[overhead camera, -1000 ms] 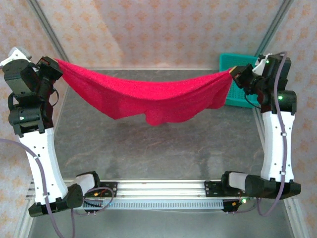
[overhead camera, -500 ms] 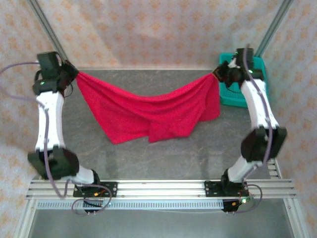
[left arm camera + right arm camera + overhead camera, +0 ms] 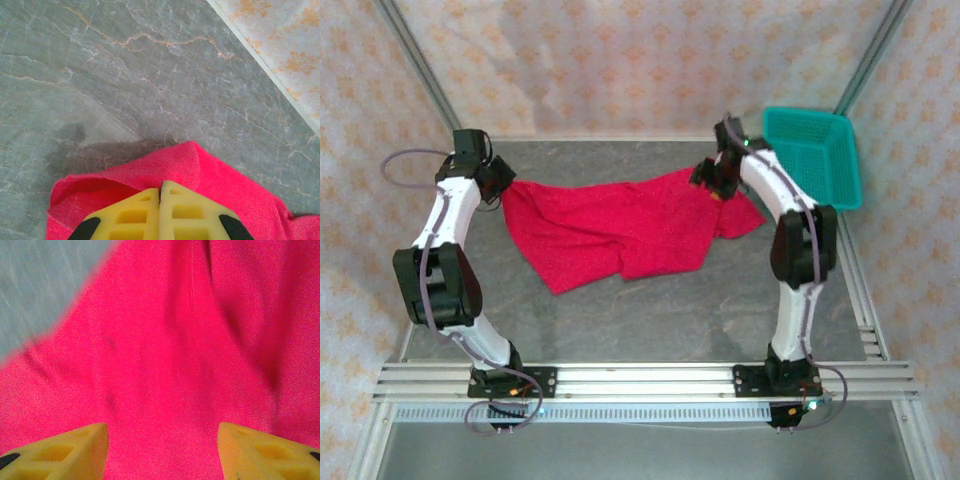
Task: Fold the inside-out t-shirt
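Note:
The red inside-out t-shirt (image 3: pixel 620 225) lies spread and rumpled across the back of the grey table (image 3: pixel 650 310), with a folded flap hanging toward the front. My left gripper (image 3: pixel 502 185) is low at the shirt's left corner. In the left wrist view its yellow fingers (image 3: pixel 161 187) are pressed together on a raised fold of the red cloth (image 3: pixel 210 170). My right gripper (image 3: pixel 712 180) hovers over the shirt's right end. In the right wrist view its jaws (image 3: pixel 162 440) stand apart with nothing between them, just above the red fabric (image 3: pixel 165 340).
A teal mesh basket (image 3: pixel 815 160) sits at the back right corner, just right of my right arm. Metal frame posts rise at both back corners. Bare grey tabletop (image 3: pixel 125 75) stretches in front of the shirt.
Both arms came down and forward, bringing the shirt from hanging stretched in the air to lying on the table. The right gripper opened and let go of its corner.

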{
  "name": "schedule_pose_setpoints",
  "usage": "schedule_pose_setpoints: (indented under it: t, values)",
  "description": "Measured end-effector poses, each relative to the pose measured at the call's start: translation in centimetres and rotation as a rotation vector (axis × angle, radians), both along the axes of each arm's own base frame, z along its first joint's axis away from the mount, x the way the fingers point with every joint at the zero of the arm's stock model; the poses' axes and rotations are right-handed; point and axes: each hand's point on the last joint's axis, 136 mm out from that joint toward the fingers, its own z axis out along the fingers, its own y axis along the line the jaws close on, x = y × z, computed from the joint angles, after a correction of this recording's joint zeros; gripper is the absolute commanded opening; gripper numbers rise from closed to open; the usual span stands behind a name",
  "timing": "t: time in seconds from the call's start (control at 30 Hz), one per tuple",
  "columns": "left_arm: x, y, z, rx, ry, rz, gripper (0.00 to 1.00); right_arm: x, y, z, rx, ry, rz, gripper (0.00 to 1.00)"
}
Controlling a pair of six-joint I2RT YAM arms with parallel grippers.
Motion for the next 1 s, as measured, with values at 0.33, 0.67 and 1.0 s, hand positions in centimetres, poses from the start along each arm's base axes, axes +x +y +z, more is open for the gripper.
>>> schedule_pose_setpoints:
  t: [0.33, 0.67, 1.0]
  values:
    - [-3.7, -1.1, 1.1, -0.003, -0.036, -0.01, 0.0, -14.2, 2.6, -5.6, -0.087, 0.068, 0.158, 0.54]
    - [-5.6, -1.8, -0.8, -0.025, -0.013, -0.013, 0.0, -13.5, 3.6, -11.0, -0.112, 0.136, 0.139, 0.08]
    - [-5.8, -1.9, 0.4, -0.021, -0.042, -0.016, 0.0, -13.5, 3.3, -5.8, -0.092, 0.055, 0.137, 0.0]
